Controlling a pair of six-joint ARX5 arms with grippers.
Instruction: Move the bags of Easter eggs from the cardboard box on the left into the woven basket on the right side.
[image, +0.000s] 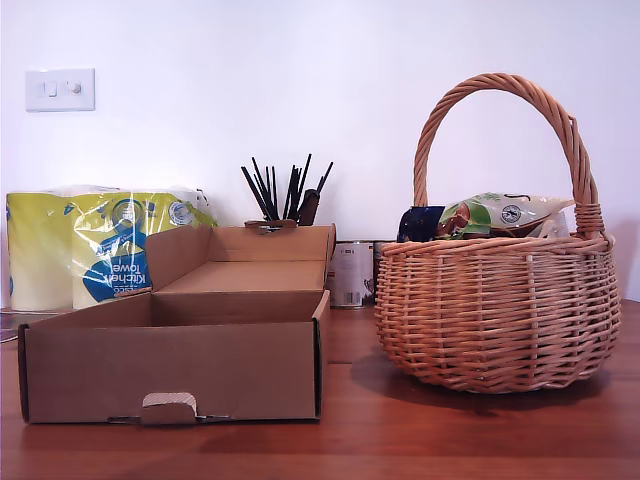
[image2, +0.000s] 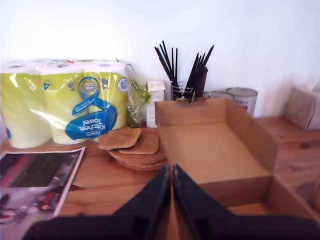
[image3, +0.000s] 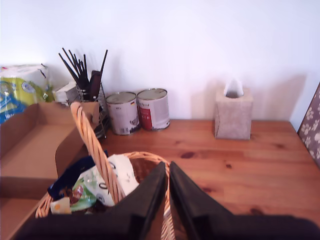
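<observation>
Now | first end effector (image2: 171, 187) together, empty | second end effector (image3: 167, 182) together, empty

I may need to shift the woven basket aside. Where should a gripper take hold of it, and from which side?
Grip the woven basket at the crown of its arched handle, coming straight down from above. The handle stands upright, clear of the egg bags, and looks slim enough to fit between jaws.

This looks like a home, likely a kitchen or dining corner: a warm knotty pine tabletop (image3: 260, 160) against a plain white wall with a white light switch plate (image: 60, 89), a yellow-and-blue wrapped kitchen towel pack (image2: 65, 102), two metal tins (image3: 139, 110), a beige fabric tissue box (image3: 233, 113), round cork coasters (image2: 132, 147) and a holder of black utensils (image2: 182, 75).
</observation>
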